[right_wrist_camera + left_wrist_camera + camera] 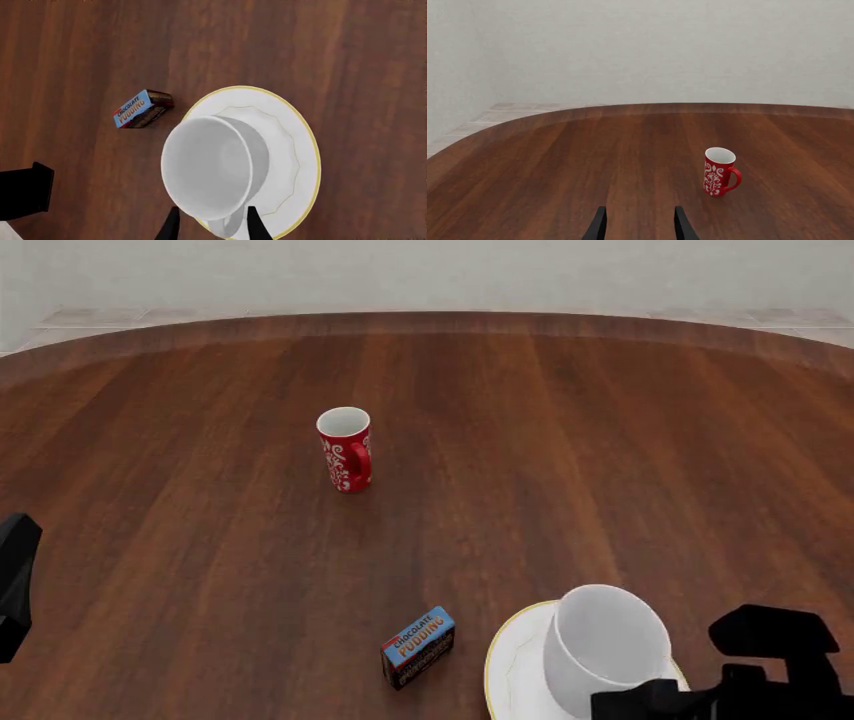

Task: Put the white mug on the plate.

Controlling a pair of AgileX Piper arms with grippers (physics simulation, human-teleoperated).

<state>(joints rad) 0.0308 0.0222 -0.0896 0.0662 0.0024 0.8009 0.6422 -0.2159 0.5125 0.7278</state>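
Note:
The white mug [607, 645] stands upright on the plate [514, 660] at the table's near right. In the right wrist view the mug [207, 165] covers the side of the plate [287, 135] nearer the pudding box. My right gripper [212, 212] is open, its two dark fingers on either side of the mug's handle [230, 227] without visibly pressing it. From the front that gripper [657, 702] shows as a black shape just right of the mug. My left gripper [640, 212] is open and empty, low over bare wood.
A smaller red mug [346, 450] with a white pattern stands upright mid-table, ahead of the left gripper [719, 172]. A blue chocolate pudding box [418, 645] lies just left of the plate [142, 109]. A black part of the left arm [14, 580] sits at the left edge.

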